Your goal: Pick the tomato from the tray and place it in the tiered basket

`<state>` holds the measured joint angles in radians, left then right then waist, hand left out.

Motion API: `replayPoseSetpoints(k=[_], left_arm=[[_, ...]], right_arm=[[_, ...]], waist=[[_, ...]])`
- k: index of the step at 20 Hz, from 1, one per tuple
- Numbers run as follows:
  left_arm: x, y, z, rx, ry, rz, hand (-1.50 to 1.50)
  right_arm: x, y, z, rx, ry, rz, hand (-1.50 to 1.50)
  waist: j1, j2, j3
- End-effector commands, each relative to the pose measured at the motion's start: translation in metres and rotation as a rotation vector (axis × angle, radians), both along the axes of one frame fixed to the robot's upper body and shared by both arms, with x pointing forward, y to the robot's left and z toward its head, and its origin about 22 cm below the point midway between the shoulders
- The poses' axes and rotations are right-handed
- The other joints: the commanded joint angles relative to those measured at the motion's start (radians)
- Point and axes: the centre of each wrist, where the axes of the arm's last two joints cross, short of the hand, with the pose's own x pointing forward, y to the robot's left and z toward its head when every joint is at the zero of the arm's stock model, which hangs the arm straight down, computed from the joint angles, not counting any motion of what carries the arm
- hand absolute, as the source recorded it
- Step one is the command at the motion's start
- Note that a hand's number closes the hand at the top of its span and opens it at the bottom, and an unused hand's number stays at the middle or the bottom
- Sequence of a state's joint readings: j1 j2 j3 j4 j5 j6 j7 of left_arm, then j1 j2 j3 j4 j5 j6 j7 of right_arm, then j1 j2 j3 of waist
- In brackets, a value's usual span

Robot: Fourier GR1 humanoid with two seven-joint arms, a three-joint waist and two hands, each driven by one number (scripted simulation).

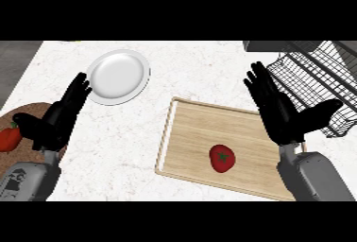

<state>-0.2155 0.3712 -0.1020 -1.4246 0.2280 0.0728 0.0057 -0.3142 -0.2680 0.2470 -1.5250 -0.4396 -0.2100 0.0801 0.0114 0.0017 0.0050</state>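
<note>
Head view shows the tomato (222, 158) lying on the wooden tray (191, 137), about midway across and slightly toward its near edge, with nothing touching it. Around it the board is bare wood, and the tiered basket (317, 71) of dark wire stands past the tray's far right corner.

The right hand (279, 111) hangs above the tray's right edge, fingers straight and spread, thumb out toward the basket, holding nothing. The tomato sits well to the left of that hand's wrist and slightly nearer the robot, so the hand would have to shift left and drop to reach it.

2 risks stand out, in my judgement. The tomato is round and may roll across the flat board if fingers nudge it before closing. Also, the thumb is already near the basket's wire, and a carry that swings wide could snag there.

The left hand (63, 113) rests open at the left, beside a white plate (118, 75) and a round mat (28, 137) holding a red vegetable (8, 138).
</note>
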Motion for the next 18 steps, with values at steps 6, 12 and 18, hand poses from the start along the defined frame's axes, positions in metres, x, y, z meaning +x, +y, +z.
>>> replayPoseSetpoints(k=[6, 12, 18], left_arm=[[-0.055, 0.007, -0.076, 0.056, 0.247, 0.256, 0.0], [-0.082, -0.015, -0.104, 0.027, 0.286, 0.259, 0.0], [-0.071, -0.02, -0.095, 0.026, 0.29, 0.252, 0.0]], right_arm=[[0.0, -0.06, 0.065, -0.355, -0.437, -0.209, 1.5], [-0.045, -0.08, -0.011, -0.156, -0.15, -0.821, -1.5], [-0.114, -0.058, 0.025, -0.265, -0.142, -0.577, -1.5]], waist=[[-0.019, -0.01, -0.006], [-0.041, -0.01, -0.005], [-0.03, -0.007, -0.007]])
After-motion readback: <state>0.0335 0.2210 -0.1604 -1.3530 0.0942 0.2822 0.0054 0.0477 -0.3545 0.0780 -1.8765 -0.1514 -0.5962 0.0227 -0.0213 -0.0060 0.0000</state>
